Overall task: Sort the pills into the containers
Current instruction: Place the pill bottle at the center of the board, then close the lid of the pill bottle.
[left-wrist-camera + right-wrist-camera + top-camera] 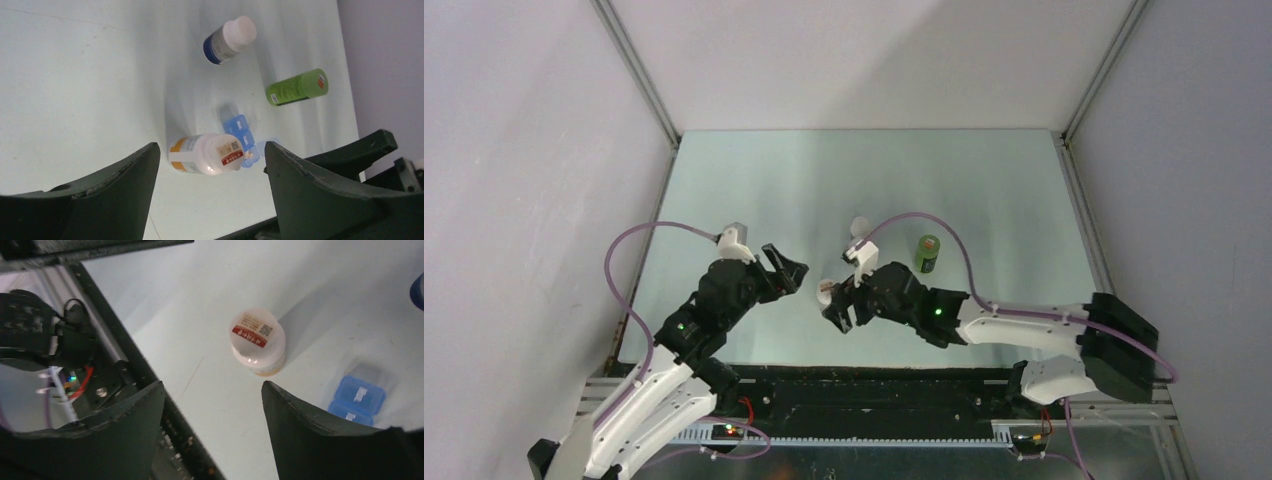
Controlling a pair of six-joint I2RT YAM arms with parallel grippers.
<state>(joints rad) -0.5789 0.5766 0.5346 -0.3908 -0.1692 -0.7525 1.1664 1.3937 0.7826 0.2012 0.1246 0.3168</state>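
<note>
Pills show in the box's end compartment, so your sorting has begun: orange-labelled bottle point(257, 340) capped beside the blue pill box point(357, 397), left pincer point(789, 270) and right pincer point(839, 310) open, empty.

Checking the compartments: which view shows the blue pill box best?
Left wrist: the pill box shows several compartments beside the orange-labelled bottle. Right wrist catches one end, cut off by the right tool; top external does not show it.
</note>
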